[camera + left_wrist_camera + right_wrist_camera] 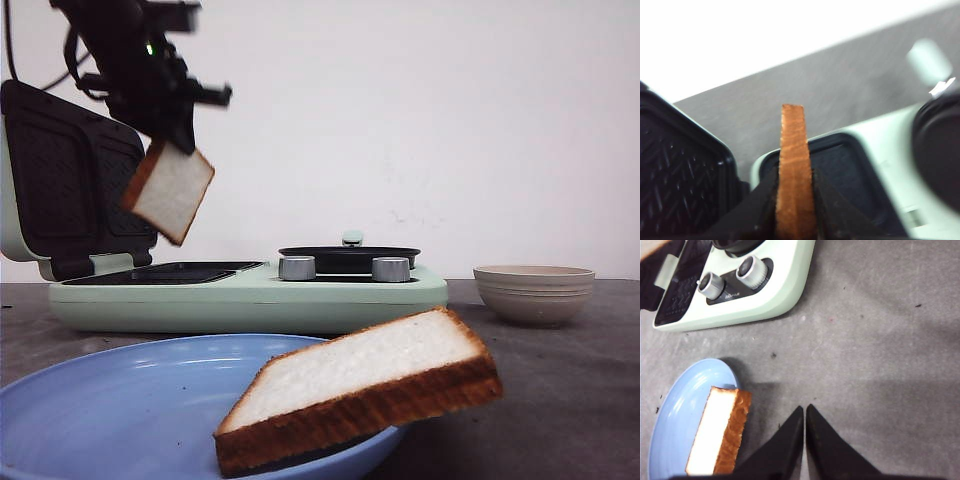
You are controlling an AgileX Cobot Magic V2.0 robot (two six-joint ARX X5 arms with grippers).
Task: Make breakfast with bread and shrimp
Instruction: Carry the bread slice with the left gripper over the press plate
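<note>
Here, black left gripper (172, 140) pinching a square white crusted bread slice (169, 190) above the mint-green breakfast maker (250, 290), second slice (365, 390) on blue plate (120, 400), right gripper (804, 412) pressed together, empty

A plain white wall (450, 120) rises behind the bench (560, 390), bare and evenly lit. The bench is dark grey with a mottled, lightly scuffed surface, flecked with small spots. Soft shadows lie on the bench; its far edge meets the wall.
</note>
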